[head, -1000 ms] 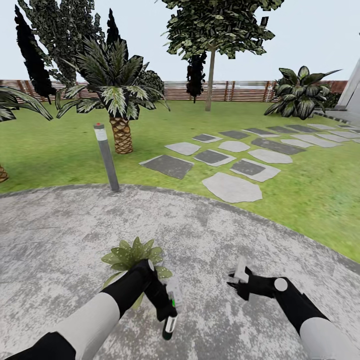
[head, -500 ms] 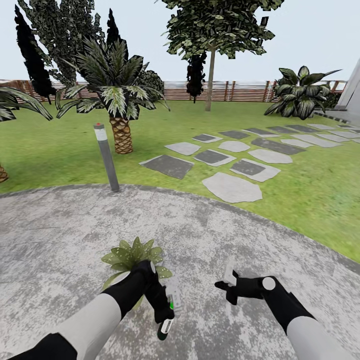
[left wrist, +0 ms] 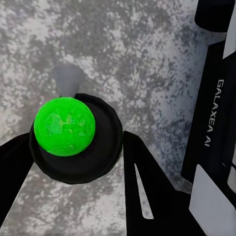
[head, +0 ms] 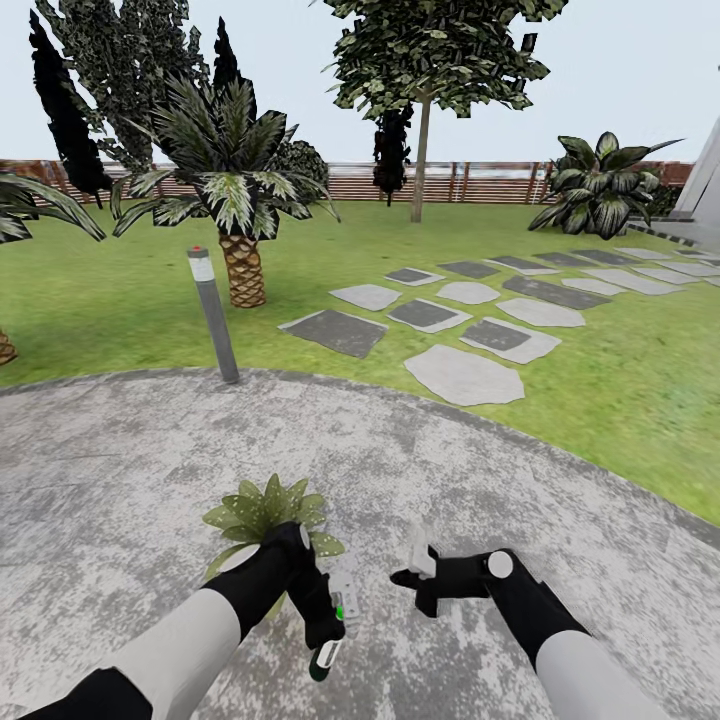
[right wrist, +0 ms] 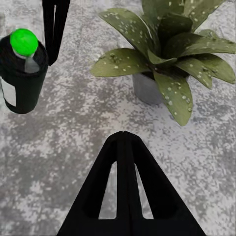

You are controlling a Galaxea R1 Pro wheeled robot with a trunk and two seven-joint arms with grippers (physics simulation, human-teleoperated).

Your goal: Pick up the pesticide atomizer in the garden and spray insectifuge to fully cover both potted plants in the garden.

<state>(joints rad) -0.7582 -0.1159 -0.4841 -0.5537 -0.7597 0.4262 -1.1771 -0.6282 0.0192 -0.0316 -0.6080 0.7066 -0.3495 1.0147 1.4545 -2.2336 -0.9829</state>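
Our left gripper (head: 330, 640) hangs low over the round stone patio (head: 500, 470), and its black fingers (left wrist: 147, 187) are clamped on the pesticide atomizer (head: 335, 625). In the left wrist view we look down on the bottle's dark round body with a bright green knob on top (left wrist: 64, 126), and a black finger sits on each side of it. The bottle is up off the ground, in the grip.

Our right gripper (head: 410, 580) is just beside the bottle, a little apart from it, and points toward it. In the right wrist view its two black fingers (right wrist: 125, 187) are pressed together with nothing between them. That view also shows the atomizer (right wrist: 22, 73) with its white band, and one potted plant (right wrist: 167, 54) in a small grey pot. The leaves are green with tiny pale specks on them.

In the head view the potted plant (head: 265, 510) stands on the patio just behind our left arm. Farther off, a grey bollard lamp (head: 212, 315) stands at the patio's edge. Behind it are the green lawn (head: 120, 300), flat stepping stones (head: 465, 375), a palm tree (head: 235, 190) and a brown wooden fence (head: 350, 183).
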